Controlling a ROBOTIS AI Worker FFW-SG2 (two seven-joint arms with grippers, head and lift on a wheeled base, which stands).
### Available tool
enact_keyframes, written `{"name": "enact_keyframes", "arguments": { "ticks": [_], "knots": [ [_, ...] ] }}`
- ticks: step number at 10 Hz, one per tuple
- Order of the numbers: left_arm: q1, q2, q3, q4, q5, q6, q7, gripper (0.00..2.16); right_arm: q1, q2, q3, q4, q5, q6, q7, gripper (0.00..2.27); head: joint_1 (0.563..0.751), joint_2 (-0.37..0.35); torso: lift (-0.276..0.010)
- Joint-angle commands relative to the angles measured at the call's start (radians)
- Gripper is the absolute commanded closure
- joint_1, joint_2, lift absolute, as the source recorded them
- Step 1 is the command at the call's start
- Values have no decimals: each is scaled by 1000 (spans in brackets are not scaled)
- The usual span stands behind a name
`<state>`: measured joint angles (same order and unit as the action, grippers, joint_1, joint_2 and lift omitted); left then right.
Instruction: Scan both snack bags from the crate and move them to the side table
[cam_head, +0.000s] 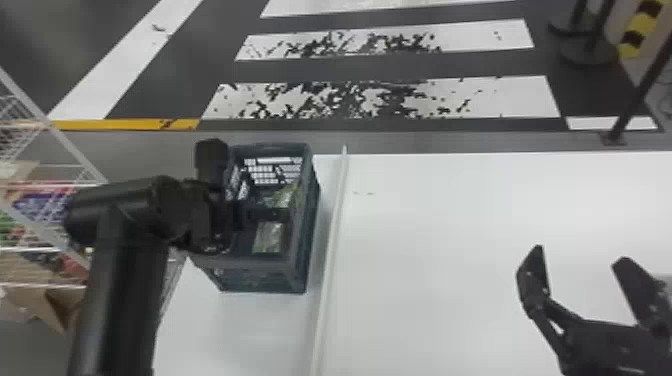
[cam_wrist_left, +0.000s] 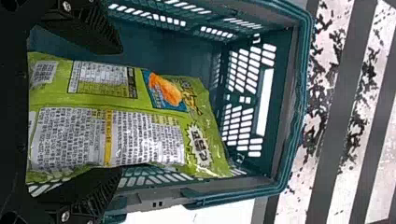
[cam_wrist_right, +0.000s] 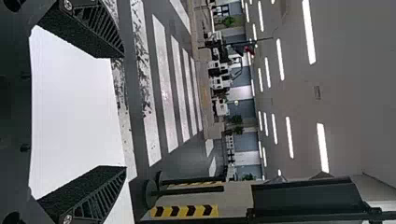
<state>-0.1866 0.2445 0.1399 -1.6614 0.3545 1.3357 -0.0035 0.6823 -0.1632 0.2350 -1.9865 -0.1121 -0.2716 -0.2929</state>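
My left gripper (cam_head: 220, 205) is over the left side of the dark green crate (cam_head: 295, 260), which stands on the white table's left part. Inside the crate the head view shows a green snack bag (cam_head: 286, 196) toward the far end and a pale shiny patch of a bag (cam_head: 269, 237) nearer. In the left wrist view, the left gripper (cam_wrist_left: 119, 112) is open, its fingers on either side of a green snack bag (cam_wrist_left: 140, 126) lying back side up in the crate (cam_wrist_left: 299, 116). My right gripper (cam_head: 580, 270), parked at the right over the table, is open and holds nothing, as the right wrist view shows at its fingertips (cam_wrist_right: 125, 112).
A raised white strip (cam_head: 332, 235) runs along the table just right of the crate. The white tabletop (cam_head: 450, 225) extends to the right. A wire rack (cam_head: 45, 200) with packages stands at the left. Barrier posts (cam_head: 590, 45) stand on the floor at the far right.
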Motion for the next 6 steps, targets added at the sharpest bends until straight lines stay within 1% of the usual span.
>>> {"name": "enact_keyframes", "arguments": {
  "ticks": [1,2,3,4,5,6],
  "knots": [
    [-5,2,1,8,6,1,-1,97,-3,-1,4,0,0,7,0,66,695,179,-29],
    [-5,4,4,9,9,1,-6,97,-6,-1,7,-2,0,7,0,66,695,179,-29],
    [-5,4,6,9,8,1,-15,198,-7,-1,9,0,0,7,0,66,695,181,-29],
    [-8,6,7,11,11,1,-24,481,-9,-1,9,0,-3,10,0,66,695,182,-29],
    [-7,7,7,11,14,1,-29,1004,-13,-1,9,0,-8,13,0,66,695,181,-29],
    [-1,9,13,9,17,1,-30,1470,-17,-1,10,0,-8,13,0,66,695,180,-29]
  ]
}}
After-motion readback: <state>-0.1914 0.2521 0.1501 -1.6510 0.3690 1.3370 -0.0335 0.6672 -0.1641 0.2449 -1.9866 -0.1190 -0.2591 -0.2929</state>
